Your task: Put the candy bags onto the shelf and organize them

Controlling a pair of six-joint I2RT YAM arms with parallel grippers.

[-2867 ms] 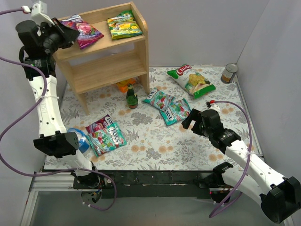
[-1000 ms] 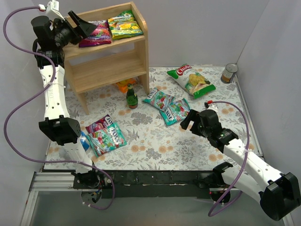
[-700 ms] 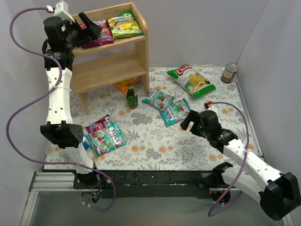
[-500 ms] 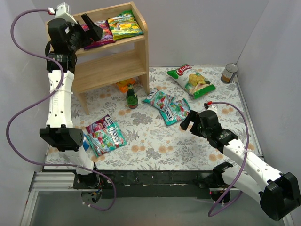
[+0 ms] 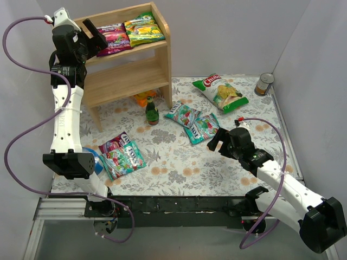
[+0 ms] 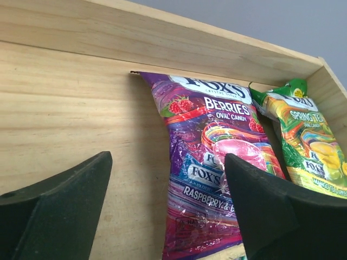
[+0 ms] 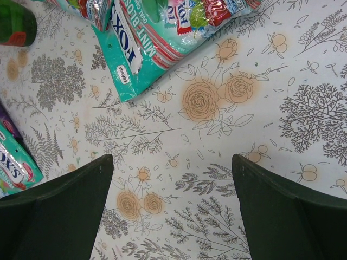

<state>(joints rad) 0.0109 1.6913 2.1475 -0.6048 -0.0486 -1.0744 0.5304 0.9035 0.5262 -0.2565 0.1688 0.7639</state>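
On the top board of the wooden shelf point(image 5: 127, 81) lie a magenta-purple candy bag point(image 5: 115, 38) and a yellow-green one point(image 5: 142, 28), side by side. My left gripper point(image 5: 96, 36) hovers open just left of the purple bag point(image 6: 217, 162), gripping nothing; the yellow-green bag point(image 6: 303, 146) lies beyond it. Two teal candy bags point(image 5: 181, 114) point(image 5: 201, 127) rest mid-table. A magenta bag point(image 5: 113, 143) and a teal bag point(image 5: 126, 158) lie near the left arm. My right gripper point(image 5: 217, 138) stands open over bare tablecloth, just short of a teal bag point(image 7: 162, 38).
A white-and-green chip bag point(image 5: 219, 91) and a tin can point(image 5: 264, 84) sit at the back right. A green bottle point(image 5: 152, 112) stands by the shelf's front leg, with an orange object point(image 5: 144, 99) under the shelf. A blue object point(image 5: 95, 161) lies beside the left arm's elbow.
My left gripper has let go of the purple bag on the top board. The right arm has barely moved.
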